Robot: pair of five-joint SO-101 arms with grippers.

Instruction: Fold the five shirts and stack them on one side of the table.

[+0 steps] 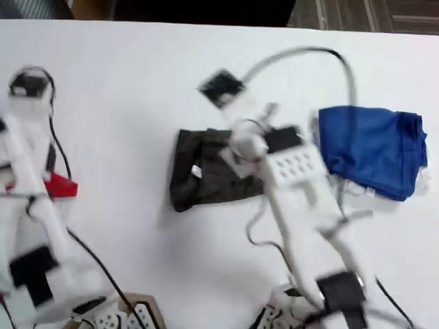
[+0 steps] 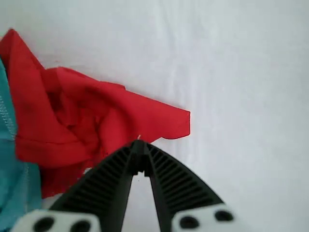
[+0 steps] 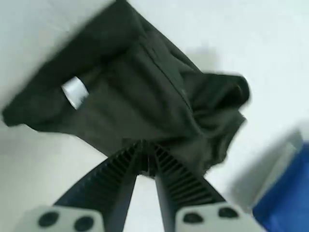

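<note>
Folding partway, stack begun
Blue shirt (image 1: 374,147) folded, black shirt (image 1: 206,175) beside it bundled, red shirt (image 2: 96,116) crumpled; left claw (image 2: 140,149) and right claw (image 3: 145,147) pressed together.

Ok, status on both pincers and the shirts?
Left pincer shut, at crumpled red cloth shirt. Right pincer shut over black cloth shirt. Blue cloth shirt alongside.

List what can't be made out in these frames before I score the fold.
1. Teal shirt: left wrist view, cut off by the frame edge.
2. Red shirt: high view, mostly hidden behind the left arm.
3. Pale shirt under the blue shirt: high view, blurred, mostly covered.
4. Right claw: right wrist view, its tips hide whether they pinch the black shirt.
</note>
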